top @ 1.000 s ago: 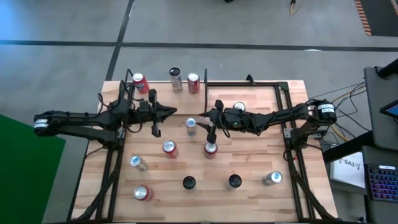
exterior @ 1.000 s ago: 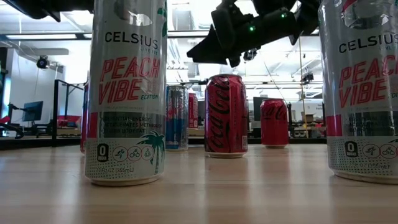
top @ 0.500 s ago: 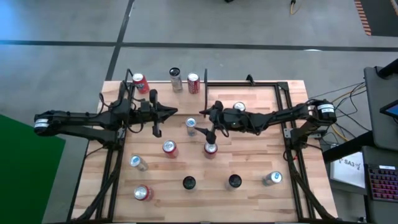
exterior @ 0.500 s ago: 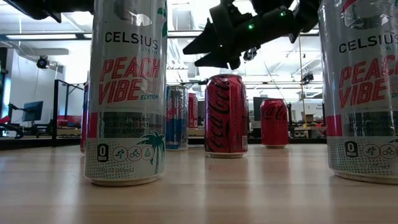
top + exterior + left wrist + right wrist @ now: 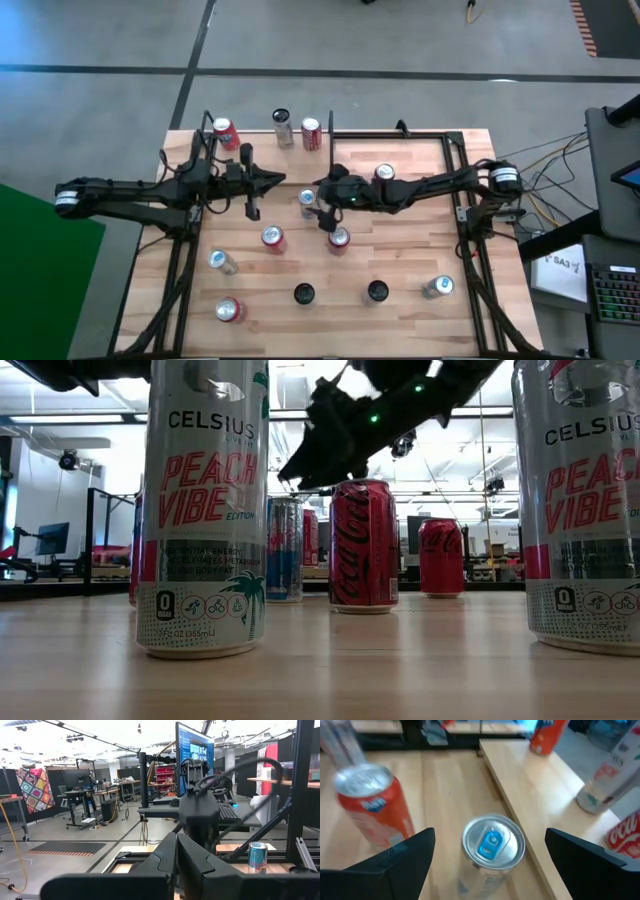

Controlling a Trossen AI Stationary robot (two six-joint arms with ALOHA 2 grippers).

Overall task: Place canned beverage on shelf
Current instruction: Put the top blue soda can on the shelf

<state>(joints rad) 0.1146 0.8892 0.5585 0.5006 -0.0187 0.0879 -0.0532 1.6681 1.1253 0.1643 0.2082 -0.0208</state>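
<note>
Even, diffuse overhead illumination in the high view; the wooden table (image 5: 400,270) is uniformly bright, and the cans cast only short, soft shadows. In the low view, ceiling fixtures and bright windows behind the scene backlight the arm (image 5: 380,410), reducing it to a near silhouette broken by small green indicator lights; the nearest silver can (image 5: 205,510) fills the frame height, with soft highlights down its side and a faint reflection on the glossy tabletop. The left wrist view shows overexposed ceiling lights and a glowing monitor (image 5: 194,751). The right wrist view is motion-blurred throughout, the blue-tabbed can (image 5: 492,845) least so, and its far edge washes out.
</note>
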